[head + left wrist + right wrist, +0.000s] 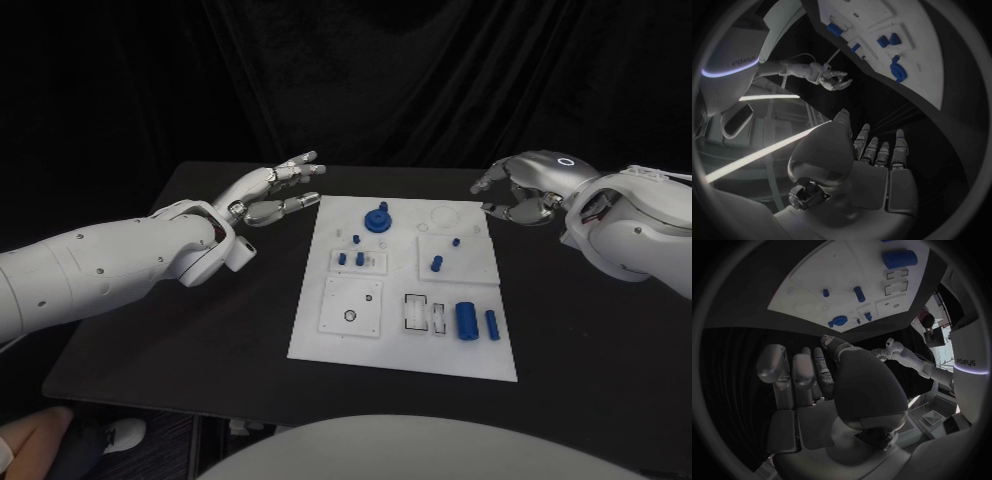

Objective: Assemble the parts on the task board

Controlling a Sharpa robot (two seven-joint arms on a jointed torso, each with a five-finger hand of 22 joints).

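Blue parts [467, 320] lie on the board [325, 340] (both hands empty, fingers apart).

My left arm comes in from the left, and my left hand [274, 192] is held above the table, fingers spread apart, holding nothing. My right arm bends in from the right; my right hand [522, 195] hangs with fingers loosely curved, also holding nothing.
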